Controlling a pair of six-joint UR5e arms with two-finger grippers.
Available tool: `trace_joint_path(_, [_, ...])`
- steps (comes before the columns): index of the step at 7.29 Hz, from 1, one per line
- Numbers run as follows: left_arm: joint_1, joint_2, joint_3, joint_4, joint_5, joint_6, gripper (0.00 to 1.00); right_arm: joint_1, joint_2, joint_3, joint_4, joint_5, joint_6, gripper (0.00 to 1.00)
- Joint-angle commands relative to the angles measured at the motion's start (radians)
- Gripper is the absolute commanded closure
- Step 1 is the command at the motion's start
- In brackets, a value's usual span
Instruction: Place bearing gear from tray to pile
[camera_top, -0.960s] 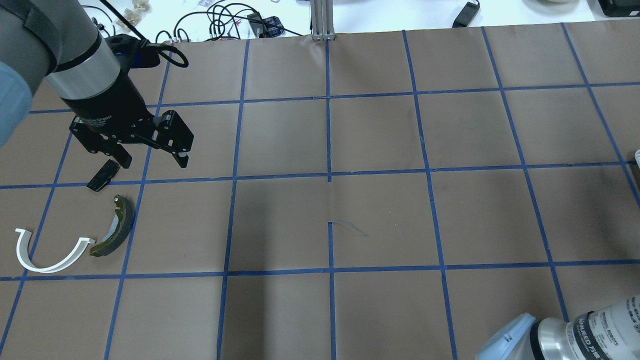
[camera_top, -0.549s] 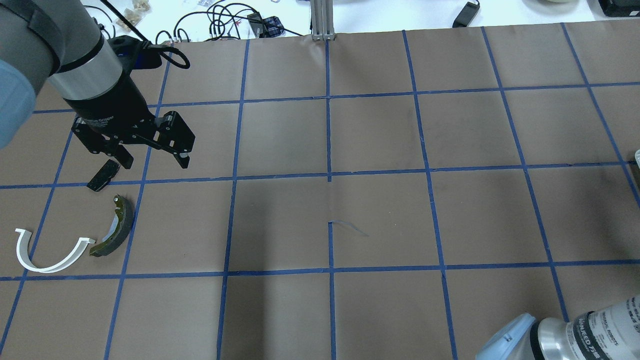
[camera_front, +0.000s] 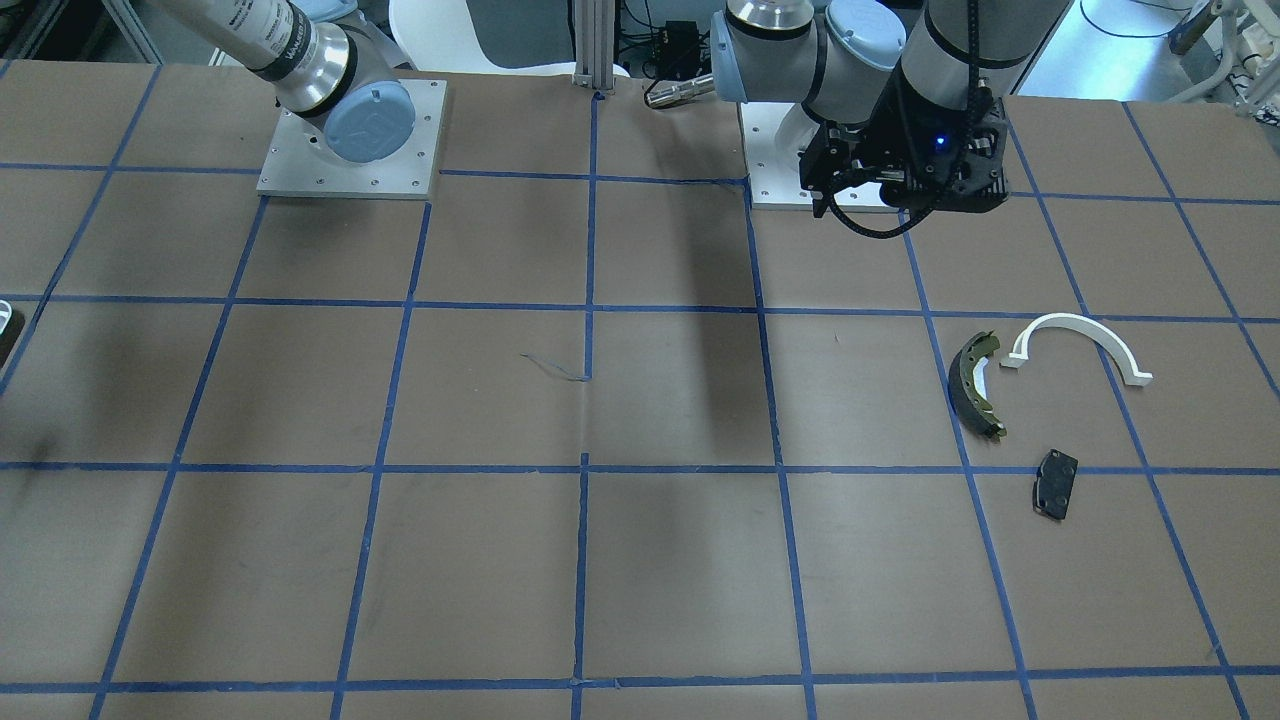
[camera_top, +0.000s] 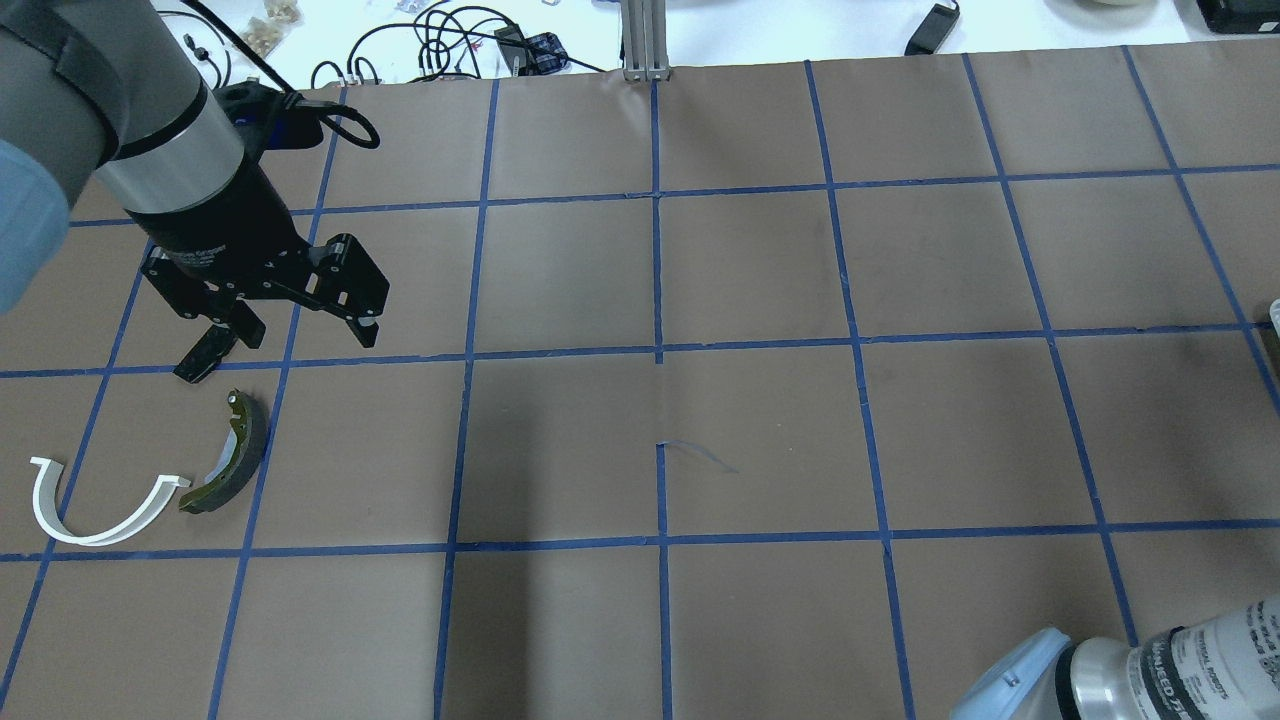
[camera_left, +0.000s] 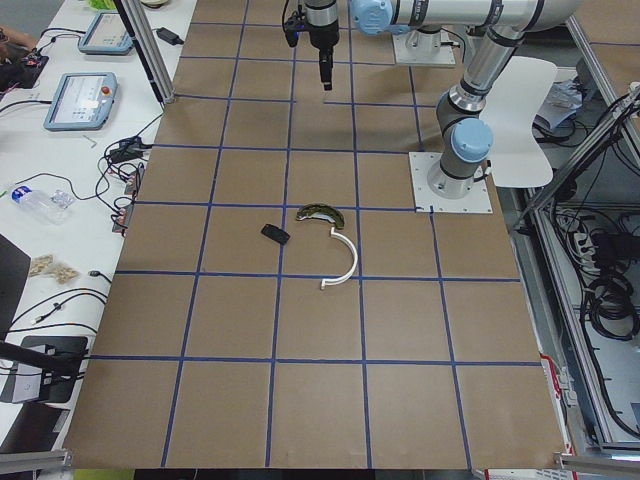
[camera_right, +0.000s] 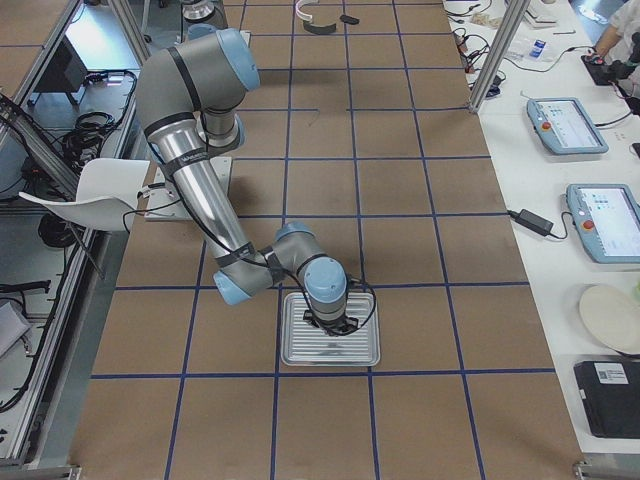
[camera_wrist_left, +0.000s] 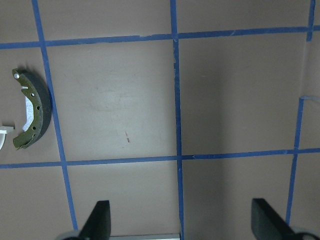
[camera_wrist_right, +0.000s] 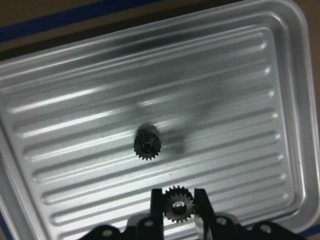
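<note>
One gear is pinched in the right pincer at bottom centre over the tray, while the pile lies far off at lower left, by the wide-open left pincer.

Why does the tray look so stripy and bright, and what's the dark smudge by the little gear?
Right wrist view: the tray is ridged metal, so light bounces off in bright streaks; the smudges near the loose gear look like soft shadows, probably from the end effector gripping the held gear. Overhead view: dim shadow bands cross the table.
</note>
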Motion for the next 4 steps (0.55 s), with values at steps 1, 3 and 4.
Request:
trace_joint_path(1, [0.0,-0.018,-0.005,0.001,-0.005,-0.003,0.0,0.04,-0.093,0.01,0.103,0.011,0.279,0.81])
trace_joint_path(3, [0.0,-0.018,-0.005,0.002,-0.003,0.002,0.0,0.179,-0.214,0.035,0.237,0.003,0.601,0.8])
trace_joint_path(4, [0.0,-0.018,-0.006,0.002,0.004,0.002,0.0,0.26,-0.246,0.094,0.238,0.003,0.778,0.8])
